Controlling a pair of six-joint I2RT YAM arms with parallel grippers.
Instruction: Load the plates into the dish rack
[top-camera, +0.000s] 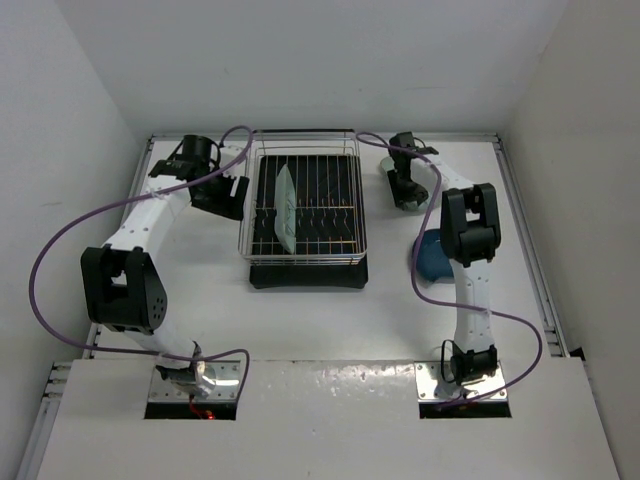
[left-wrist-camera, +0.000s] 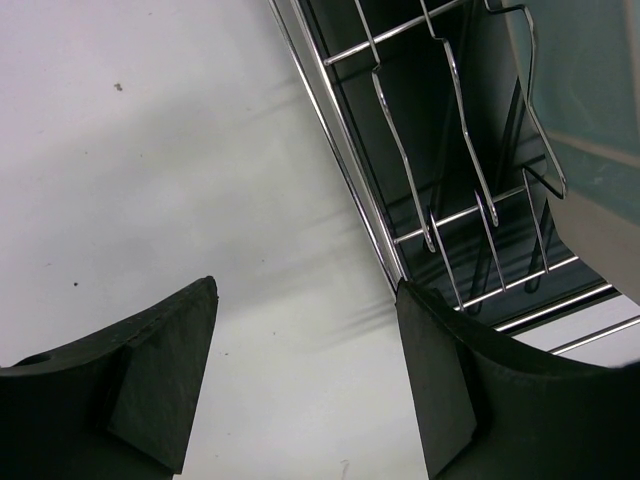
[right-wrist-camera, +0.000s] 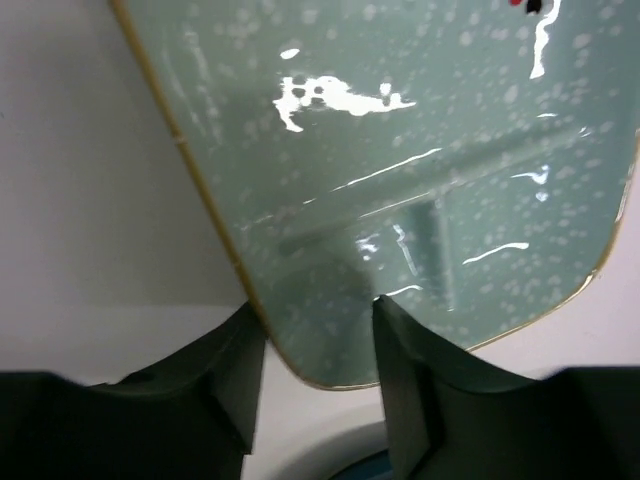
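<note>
A plain white table (top-camera: 200, 320) carries everything, closed in by bare white walls (top-camera: 60, 100) on three sides; the dish rack (top-camera: 335, 200) sits just right of the left claw (left-wrist-camera: 305, 290), whose fingers stand wide apart over bare tabletop, holding nothing. Inside the rack, on the side nearest that claw, the racked mint plate (top-camera: 284, 208) stands on edge; its long axis runs near to far and its faces turn left and right. The right claw (right-wrist-camera: 313, 310) straddles a rounded corner of the second mint plate (right-wrist-camera: 420, 150), one finger outside the rim, the other over the speckled face; whether they pinch it I cannot tell. That plate stretches ahead of the fingers, corner pointing back at them. The dark blue plate (top-camera: 430, 258) lies behind this claw, toward the arm's base.
</note>
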